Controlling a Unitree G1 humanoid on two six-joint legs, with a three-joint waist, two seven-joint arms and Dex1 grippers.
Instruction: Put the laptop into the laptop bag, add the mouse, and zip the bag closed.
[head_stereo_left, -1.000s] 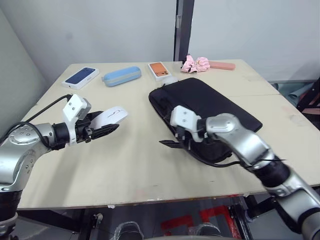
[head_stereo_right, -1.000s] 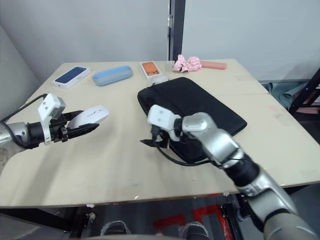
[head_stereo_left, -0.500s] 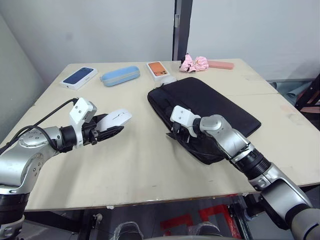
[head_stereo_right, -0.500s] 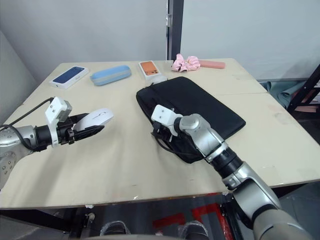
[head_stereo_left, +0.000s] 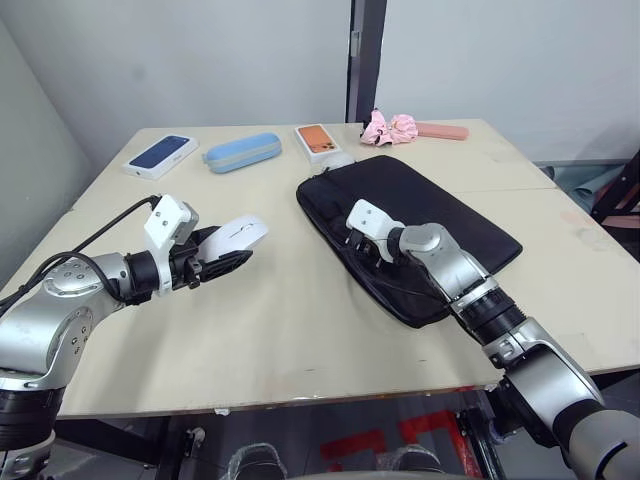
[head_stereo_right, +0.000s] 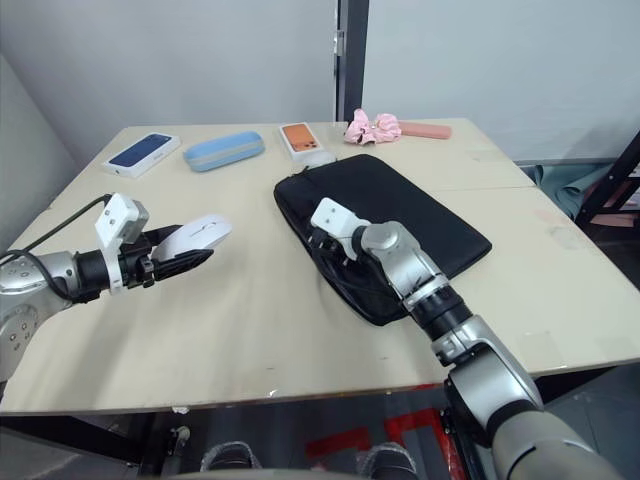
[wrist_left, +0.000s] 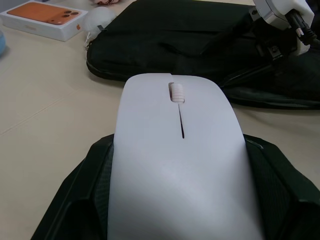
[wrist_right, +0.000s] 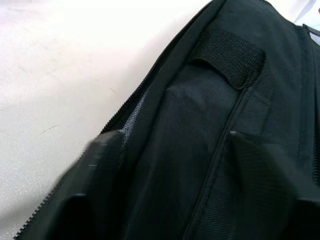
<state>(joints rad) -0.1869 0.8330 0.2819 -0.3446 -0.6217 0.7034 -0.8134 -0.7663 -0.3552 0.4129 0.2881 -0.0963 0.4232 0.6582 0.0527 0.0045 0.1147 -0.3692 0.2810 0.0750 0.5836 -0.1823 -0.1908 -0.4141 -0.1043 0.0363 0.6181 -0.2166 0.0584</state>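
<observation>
The flat white mouse (head_stereo_left: 240, 232) hangs above the table's left half, and my left gripper (head_stereo_left: 238, 250) is shut on it, black fingers under and beside it. The mouse's scroll wheel (wrist_left: 176, 92) points toward the black laptop bag (head_stereo_left: 440, 215), which lies flat at centre right. My right gripper (head_stereo_left: 362, 246) is on the bag's left edge, open, its fingers (wrist_right: 100, 165) astride the fabric by the parted zipper (wrist_right: 131, 114). A black strap patch (wrist_right: 227, 55) lies just beyond. The laptop is out of view.
Along the table's far side lie a blue phone box (head_stereo_left: 160, 152), a blue case (head_stereo_left: 243, 152), an orange phone box (head_stereo_left: 320, 139), a white lump (head_stereo_left: 340, 158), a pink scrunchie (head_stereo_left: 390, 127) and a pink flat case (head_stereo_left: 444, 131). Bare tabletop (head_stereo_left: 290, 300) separates my grippers.
My right gripper slid along the bag's left edge away from the near corner. My left gripper carried the mouse slightly right.
</observation>
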